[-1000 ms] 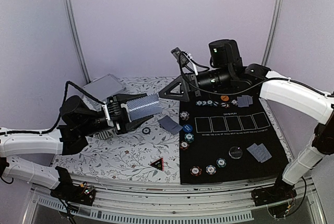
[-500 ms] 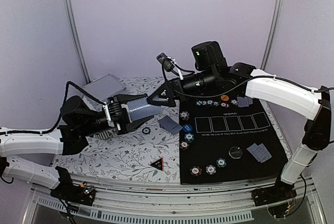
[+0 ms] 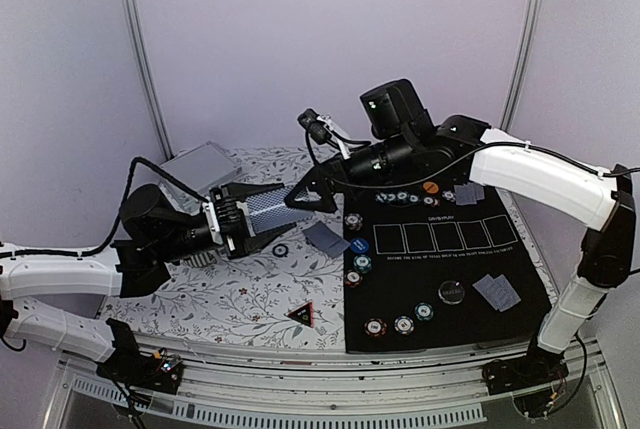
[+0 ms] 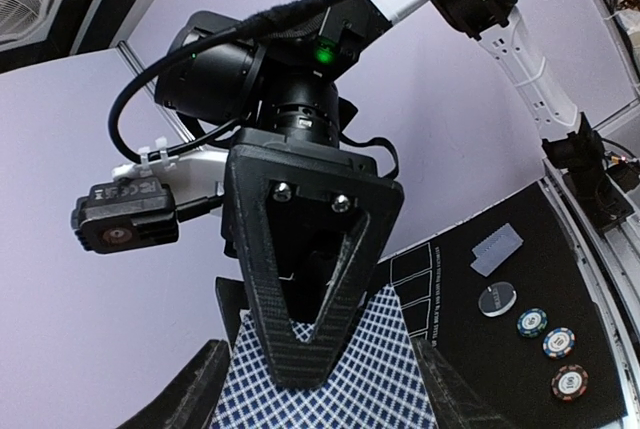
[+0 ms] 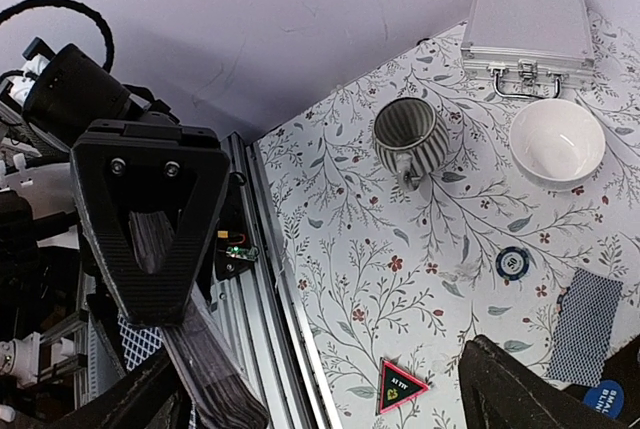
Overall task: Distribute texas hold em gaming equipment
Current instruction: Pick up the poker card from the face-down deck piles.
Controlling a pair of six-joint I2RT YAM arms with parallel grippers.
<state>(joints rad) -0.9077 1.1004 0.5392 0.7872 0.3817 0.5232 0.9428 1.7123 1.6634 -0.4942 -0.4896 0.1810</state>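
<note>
My left gripper (image 3: 262, 215) is shut on a deck of playing cards (image 3: 264, 206) with a blue-and-white lattice back (image 4: 345, 379), held above the flowered cloth. My right gripper (image 3: 305, 197) is open at the deck's far end. In the left wrist view one of its triangular fingers (image 4: 300, 279) lies over the top card; I cannot tell if it touches. Striped poker chips (image 3: 403, 324) and a blue button (image 3: 358, 245) lie on the black mat (image 3: 520, 259). Dealt cards (image 3: 497, 292) rest on the mat, and two overlapping cards lie at its left edge.
A silver case (image 5: 527, 29), a striped mug (image 5: 410, 134) and a white bowl (image 5: 557, 141) stand at the back left of the cloth. A lone chip (image 5: 513, 263) and a triangular marker (image 5: 400, 386) lie on the cloth. A pale disc (image 3: 452, 292) sits on the mat.
The right arm has moved slightly left beside the held deck, its open fingers now at the deck's end. The left arm has barely moved.
</note>
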